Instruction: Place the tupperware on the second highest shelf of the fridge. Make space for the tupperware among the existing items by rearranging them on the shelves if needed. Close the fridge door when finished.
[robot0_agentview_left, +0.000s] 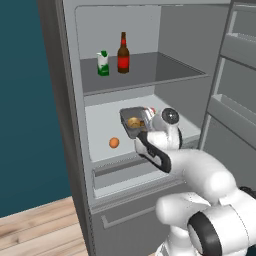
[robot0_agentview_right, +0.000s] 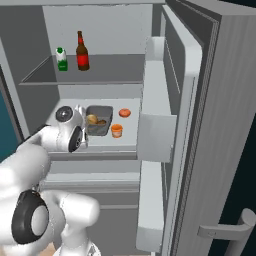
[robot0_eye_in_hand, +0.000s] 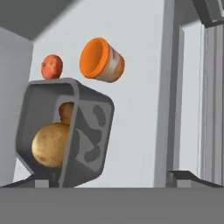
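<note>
My gripper is inside the fridge, at the near edge of the tub, which sits on the pale shelf. In the hand view the tub rises right above my fingertips, its yellow lumps showing, but I cannot tell whether my jaws grip it. An orange cup stands just beside the tub, a ball behind. The bottle and carton stand on the darker shelf above. The door is open.
</note>
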